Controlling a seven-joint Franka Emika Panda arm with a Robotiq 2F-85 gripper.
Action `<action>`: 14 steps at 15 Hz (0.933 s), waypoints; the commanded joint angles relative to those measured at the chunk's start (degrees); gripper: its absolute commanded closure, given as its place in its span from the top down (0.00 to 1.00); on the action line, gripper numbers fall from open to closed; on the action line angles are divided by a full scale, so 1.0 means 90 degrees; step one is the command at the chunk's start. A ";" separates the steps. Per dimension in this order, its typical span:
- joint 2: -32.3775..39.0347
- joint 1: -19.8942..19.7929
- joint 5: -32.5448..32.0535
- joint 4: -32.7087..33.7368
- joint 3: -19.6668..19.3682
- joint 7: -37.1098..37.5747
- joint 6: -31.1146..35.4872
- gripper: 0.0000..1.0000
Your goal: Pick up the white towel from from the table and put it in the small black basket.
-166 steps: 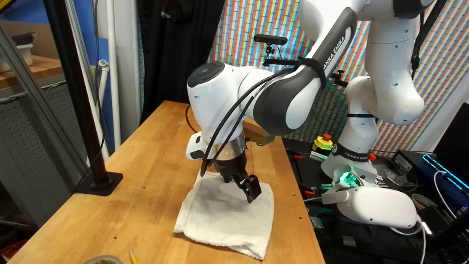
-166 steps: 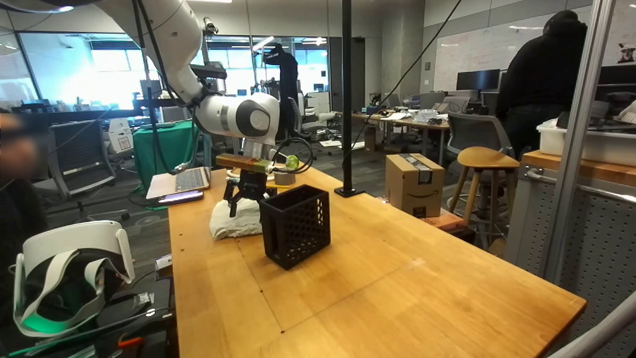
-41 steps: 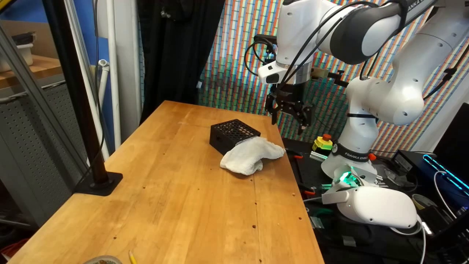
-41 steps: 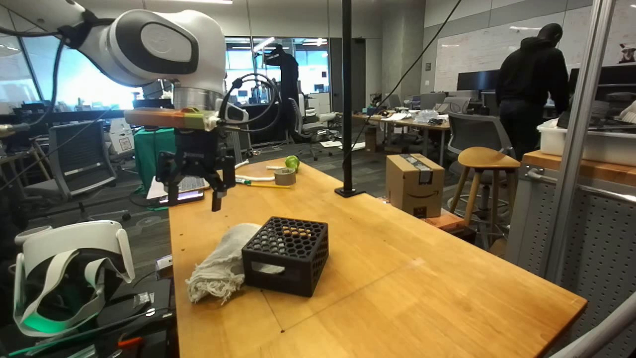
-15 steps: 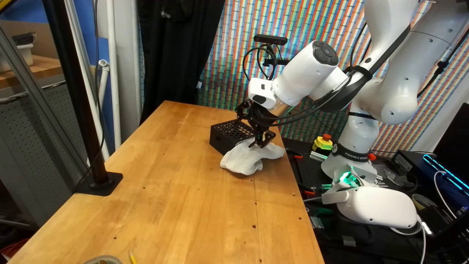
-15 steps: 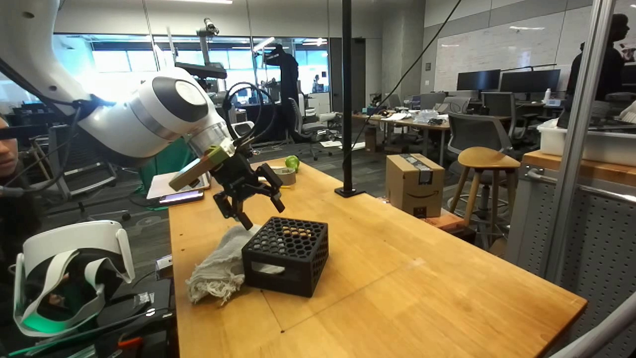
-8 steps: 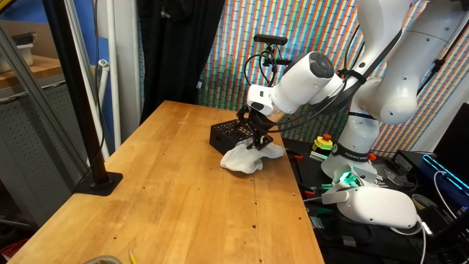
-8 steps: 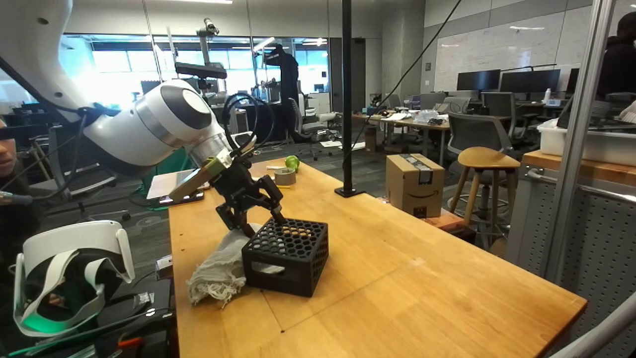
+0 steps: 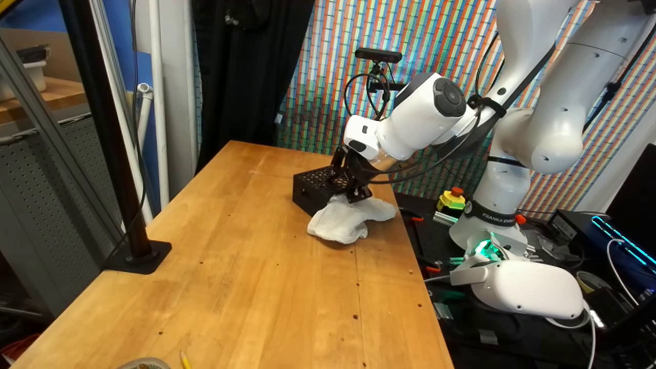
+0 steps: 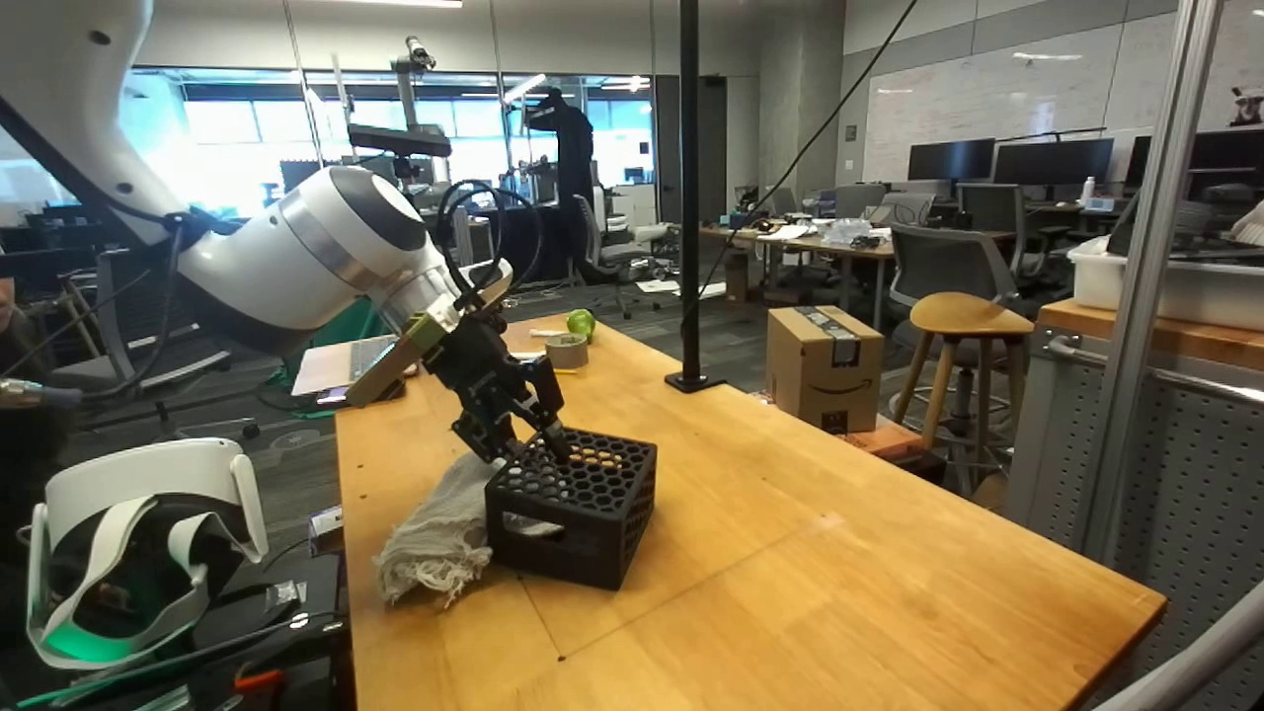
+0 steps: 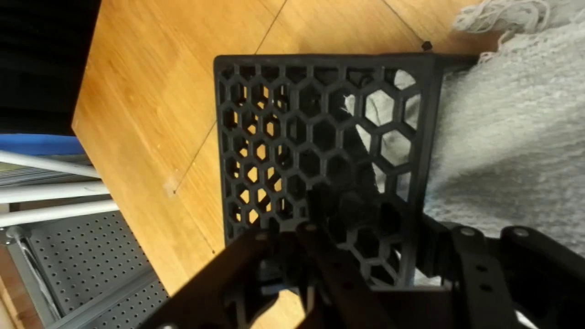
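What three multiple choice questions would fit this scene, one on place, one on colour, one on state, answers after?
1. Where is the towel relative to the basket?
A. Wholly inside
B. Far away
C. Partly inside

2. What colour is the headset?
A. White
B. Red
C. Blue

3. How does the basket rest?
A. Mouth up
B. On its side
C. Mouth down

1 C: part shows through the holes, part lies outside.
2 A: the shell is plainly white.
3 B: its mouth faces sideways, toward the towel.
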 commanded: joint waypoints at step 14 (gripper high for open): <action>0.0645 0.1304 0.2610 0.1945 -0.0778 -0.2789 -0.2312 0.06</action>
